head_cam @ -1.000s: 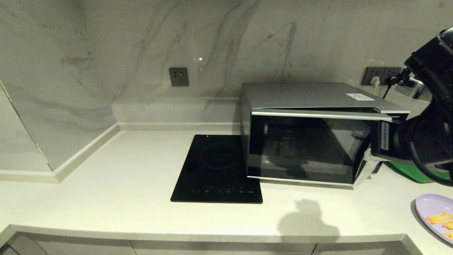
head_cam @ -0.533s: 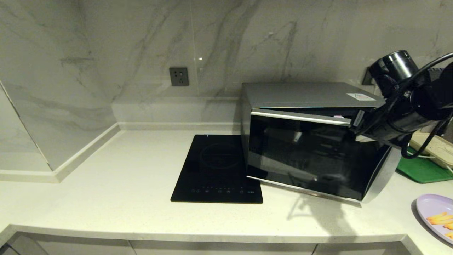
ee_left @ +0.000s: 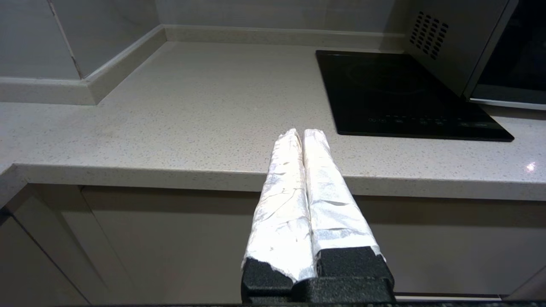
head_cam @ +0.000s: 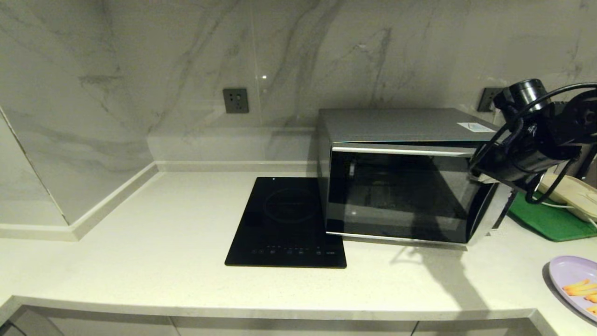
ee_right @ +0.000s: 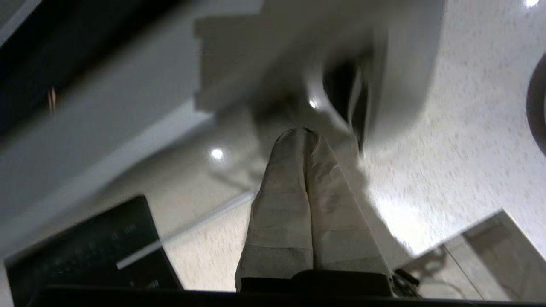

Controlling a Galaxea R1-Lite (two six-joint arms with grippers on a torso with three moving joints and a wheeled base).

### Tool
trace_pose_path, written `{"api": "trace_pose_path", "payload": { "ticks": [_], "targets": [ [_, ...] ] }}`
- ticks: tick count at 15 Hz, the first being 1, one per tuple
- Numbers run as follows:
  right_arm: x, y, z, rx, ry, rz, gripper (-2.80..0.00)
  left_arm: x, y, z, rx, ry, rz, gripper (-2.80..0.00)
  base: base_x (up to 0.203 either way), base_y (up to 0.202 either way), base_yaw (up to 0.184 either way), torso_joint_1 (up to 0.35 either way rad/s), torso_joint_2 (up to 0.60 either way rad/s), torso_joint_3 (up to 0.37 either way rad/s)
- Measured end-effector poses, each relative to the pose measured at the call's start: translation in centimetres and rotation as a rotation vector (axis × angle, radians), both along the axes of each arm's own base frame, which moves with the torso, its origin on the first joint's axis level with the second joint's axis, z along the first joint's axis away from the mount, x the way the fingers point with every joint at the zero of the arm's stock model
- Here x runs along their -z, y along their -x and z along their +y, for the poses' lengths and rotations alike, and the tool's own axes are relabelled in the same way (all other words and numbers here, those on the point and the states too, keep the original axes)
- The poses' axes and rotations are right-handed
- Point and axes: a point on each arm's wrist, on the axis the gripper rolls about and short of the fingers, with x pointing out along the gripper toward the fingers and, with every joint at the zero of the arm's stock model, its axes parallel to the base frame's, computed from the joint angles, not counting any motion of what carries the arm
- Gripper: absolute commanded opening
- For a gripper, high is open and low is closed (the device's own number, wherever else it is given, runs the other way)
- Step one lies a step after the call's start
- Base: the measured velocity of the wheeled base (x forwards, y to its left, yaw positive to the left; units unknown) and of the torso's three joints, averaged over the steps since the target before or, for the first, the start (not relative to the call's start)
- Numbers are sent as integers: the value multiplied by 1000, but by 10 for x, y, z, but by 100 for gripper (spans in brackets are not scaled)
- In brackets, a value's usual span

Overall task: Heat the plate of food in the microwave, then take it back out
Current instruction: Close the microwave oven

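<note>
The silver microwave [head_cam: 406, 126] stands on the counter, and its dark glass door [head_cam: 401, 196] lies almost flat against its front. My right gripper [head_cam: 476, 176] is shut on nothing and sits at the door's upper right corner, hiding the keypad side. In the right wrist view its fingertips [ee_right: 303, 133] are pressed together close to the blurred microwave [ee_right: 128, 106]. The lavender plate of food [head_cam: 566, 275] rests on the counter at the front right, partly out of view. My left gripper [ee_left: 303, 133] is parked shut, low before the counter's front edge.
A flat black cooktop [head_cam: 287, 224] lies left of the microwave. A green mat [head_cam: 550, 221] with a cream box [head_cam: 571, 196] sits behind the right arm. Wall sockets [head_cam: 235, 101] are on the marble backsplash. The counter's left half [head_cam: 163, 233] is bare.
The door swung outward half a second ago and is now back close to the microwave's front. My right arm moved down and back to the door's upper right corner.
</note>
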Motion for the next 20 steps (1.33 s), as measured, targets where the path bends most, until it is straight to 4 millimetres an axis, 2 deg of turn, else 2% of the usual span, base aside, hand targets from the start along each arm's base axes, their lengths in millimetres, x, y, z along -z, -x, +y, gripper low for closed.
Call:
{"api": "trace_pose_path", "payload": {
  "ticks": [5,20],
  "targets": [
    [-2,-7,-10,15,-20,-79,-280,0,0,0,0,0,0,-280,0,0,0,0,0,0],
    [0,-20,-11,11,-27,-271,-280,0,0,0,0,1,0,-280,0,0,0,0,0,0]
  ]
}}
